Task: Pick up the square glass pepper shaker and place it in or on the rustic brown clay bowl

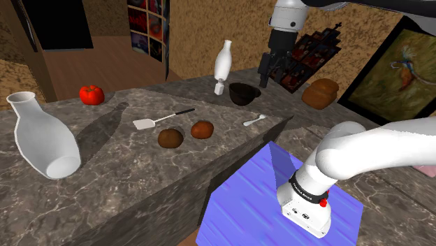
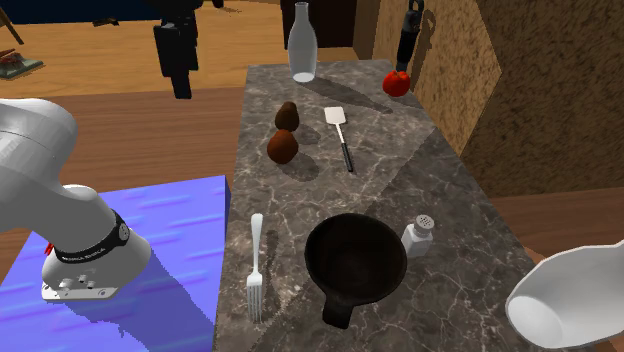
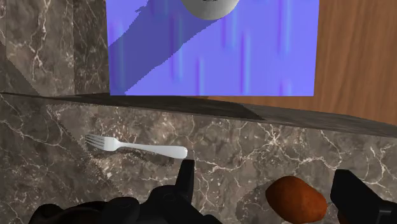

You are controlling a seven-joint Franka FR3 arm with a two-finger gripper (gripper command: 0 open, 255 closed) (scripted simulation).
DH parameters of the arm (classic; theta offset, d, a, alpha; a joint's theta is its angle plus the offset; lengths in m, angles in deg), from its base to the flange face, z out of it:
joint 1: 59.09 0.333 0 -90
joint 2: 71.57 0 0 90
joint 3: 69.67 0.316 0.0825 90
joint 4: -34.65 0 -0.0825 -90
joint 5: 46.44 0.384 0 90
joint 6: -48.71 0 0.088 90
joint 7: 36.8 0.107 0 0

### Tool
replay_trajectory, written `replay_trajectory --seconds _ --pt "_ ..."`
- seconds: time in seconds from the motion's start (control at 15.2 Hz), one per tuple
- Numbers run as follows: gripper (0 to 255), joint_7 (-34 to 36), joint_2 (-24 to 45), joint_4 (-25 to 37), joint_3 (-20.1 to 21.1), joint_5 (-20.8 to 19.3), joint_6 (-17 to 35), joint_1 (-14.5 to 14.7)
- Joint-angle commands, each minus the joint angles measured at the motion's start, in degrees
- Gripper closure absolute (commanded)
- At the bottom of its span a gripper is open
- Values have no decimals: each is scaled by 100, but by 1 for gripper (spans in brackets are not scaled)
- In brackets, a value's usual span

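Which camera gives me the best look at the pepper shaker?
The second exterior view: the shaker stands near and unblocked beside the bowl, its holed cap visible. The shoulder view shows it far off and small, beside a white bottle. The wrist view faces the fork instead.

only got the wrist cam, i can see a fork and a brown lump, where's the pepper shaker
Observer: The pepper shaker stands upright close beside the dark bowl, on the side away from the fork.
Operator: anything in the bowl
Observer: No, it is empty.
Operator: how high am i
Observer: The gripper hangs well above the counter, far over the shaker's level.
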Motion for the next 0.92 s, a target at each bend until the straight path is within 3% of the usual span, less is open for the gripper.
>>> replay_trajectory --seconds 0.0,0.86 --pt "0 0 0 0 0 0 0 0" --pt "0 -1200 1914 152 -681 -568 2232 -255"
